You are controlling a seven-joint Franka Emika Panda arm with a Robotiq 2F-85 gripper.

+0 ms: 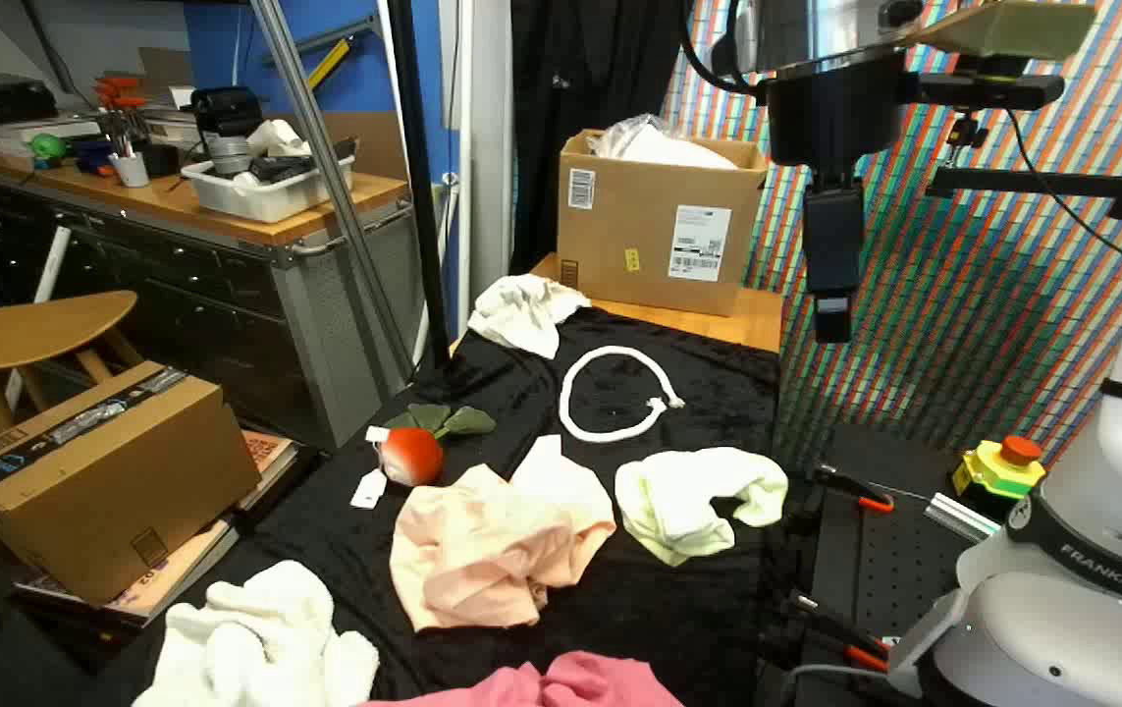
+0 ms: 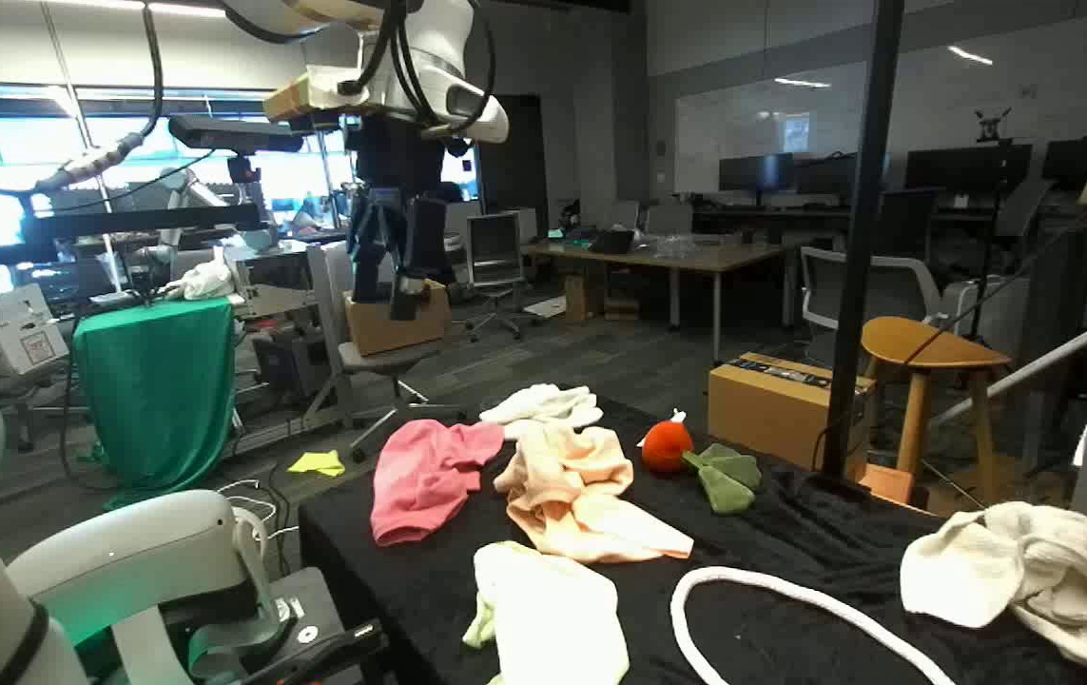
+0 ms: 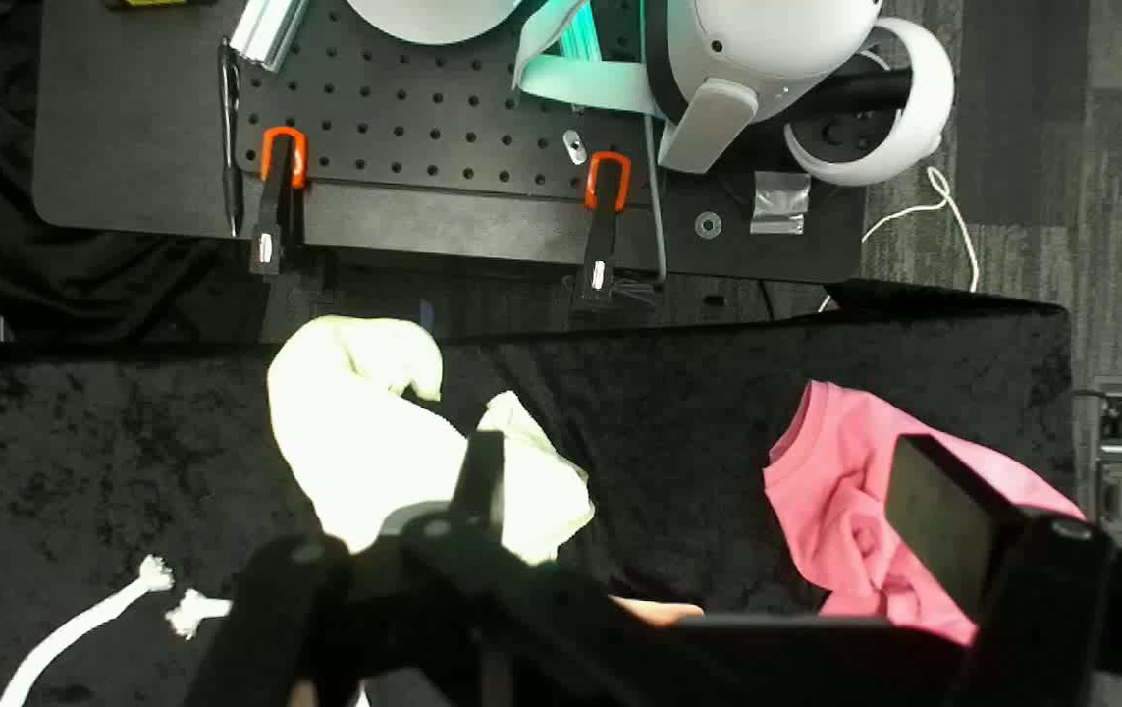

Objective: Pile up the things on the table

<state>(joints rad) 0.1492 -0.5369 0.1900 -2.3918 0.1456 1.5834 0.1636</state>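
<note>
Plainly, the pincer gapes high above scattered cloths.

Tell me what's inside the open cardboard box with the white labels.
In an exterior view, crumpled clear plastic and something white show at the top of the cardboard box. Anything lower is hidden by its walls; can't tell what else it holds.
</note>
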